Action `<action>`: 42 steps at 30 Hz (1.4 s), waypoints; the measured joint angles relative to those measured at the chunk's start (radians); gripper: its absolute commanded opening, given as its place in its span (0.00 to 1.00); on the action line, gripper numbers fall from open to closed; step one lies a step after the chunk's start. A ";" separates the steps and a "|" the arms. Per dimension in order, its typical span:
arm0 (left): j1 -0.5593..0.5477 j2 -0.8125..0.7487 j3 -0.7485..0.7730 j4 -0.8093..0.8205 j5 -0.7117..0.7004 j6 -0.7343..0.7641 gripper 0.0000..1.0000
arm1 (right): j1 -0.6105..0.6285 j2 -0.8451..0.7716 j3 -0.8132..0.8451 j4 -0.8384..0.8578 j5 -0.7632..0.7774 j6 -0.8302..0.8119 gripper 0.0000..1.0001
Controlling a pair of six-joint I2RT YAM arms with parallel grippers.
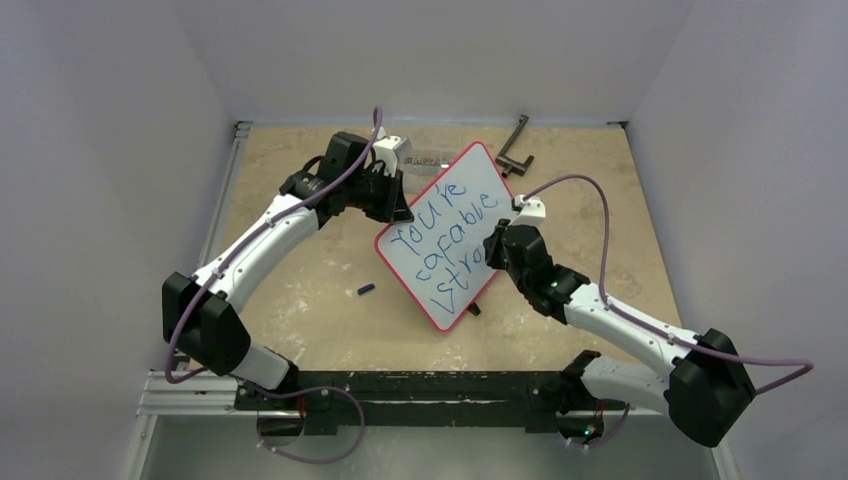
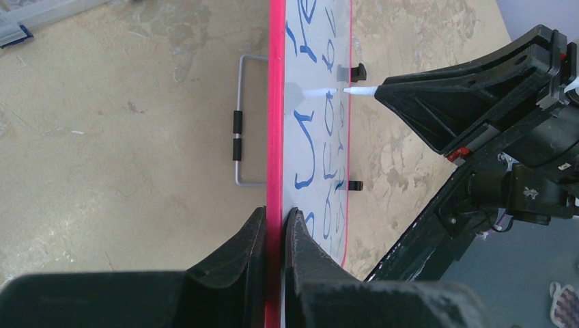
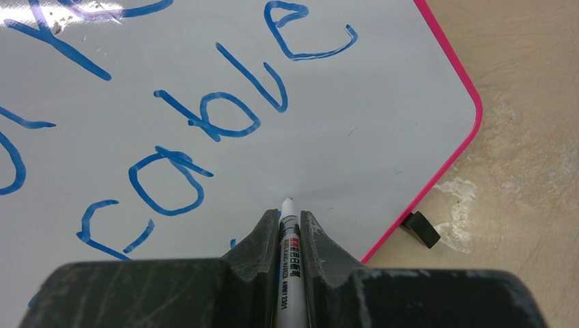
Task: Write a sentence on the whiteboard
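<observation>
At the middle of the tan, mottled tabletop [image 1: 300, 300] stands the glossy white rectangular whiteboard [image 1: 478, 172] with a thin red rounded-corner frame. It is turned cornerwise to the arms and propped up rather than lying flat. Across it runs the sentence [image 1: 445, 245], blue handwritten marker words in three slanted lines that read about "You're capable stro".

The left gripper [image 2: 275, 213] reaches in from the far left, and its two black fingers are pinched on the board's red edge, one on each face. Behind the board, the left wrist view shows a grey wire stand [image 2: 239, 123] with two black sleeves.

The right gripper [image 3: 288, 217] faces the written side. Its fingers are pressed tight around a slim white marker [image 3: 290, 260] with black print on the barrel. The marker's pale tip sits at the board's surface just below "capable", though whether it truly touches cannot be told.

A small black foot [image 3: 420, 229] juts from the board's lower edge. A little dark blue cap [image 1: 366, 290] lies on the table left of the board, and a black L-shaped bracket [image 1: 515, 148] lies near the far edge.
</observation>
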 measured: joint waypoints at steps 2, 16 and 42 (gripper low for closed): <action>0.000 0.000 0.000 0.000 0.000 0.000 0.00 | 0.000 0.006 0.000 0.009 0.002 0.000 0.00; 0.000 -0.001 0.000 -0.005 -0.003 0.000 0.00 | -0.003 0.014 -0.043 0.052 0.021 0.000 0.00; 0.000 -0.002 0.000 -0.005 -0.003 0.000 0.00 | -0.003 0.029 -0.011 0.035 0.020 0.000 0.00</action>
